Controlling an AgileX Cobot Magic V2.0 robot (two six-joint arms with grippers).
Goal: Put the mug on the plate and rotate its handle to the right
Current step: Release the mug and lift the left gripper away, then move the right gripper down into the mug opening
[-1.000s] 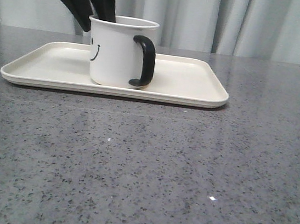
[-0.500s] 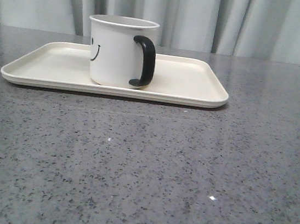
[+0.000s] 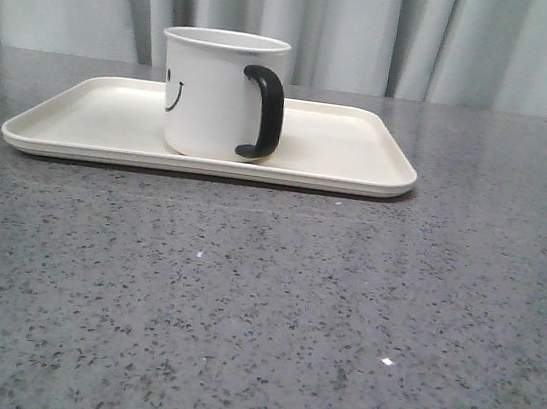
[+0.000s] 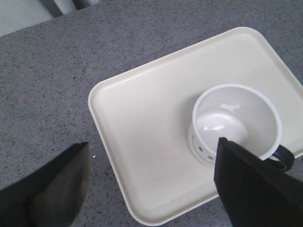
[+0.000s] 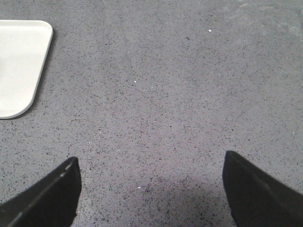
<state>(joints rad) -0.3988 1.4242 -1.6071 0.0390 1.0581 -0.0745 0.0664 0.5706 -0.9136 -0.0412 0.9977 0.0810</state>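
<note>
Table [image 3: 259, 314]: grey speckled stone, bare in the near half.
Plate [image 3: 341, 148]: cream tray, somewhat left of centre.
Mug [image 3: 212, 96]: 1 white mug upright on the plate.
Handle [image 3: 263, 112]: black loop facing near-right.
Left gripper [image 4: 151, 189]: spread apart above the mug, holding nothing.
Right gripper [image 5: 151, 189]: spread apart over bare table, right of the plate.
Curtain [image 3: 426, 38]: pale folds behind.

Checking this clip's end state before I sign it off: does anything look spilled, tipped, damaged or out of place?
Nothing stands out. The mug stands upright and empty on the plate, its handle toward the right. Both the left gripper and the right gripper are open and hold nothing.
</note>
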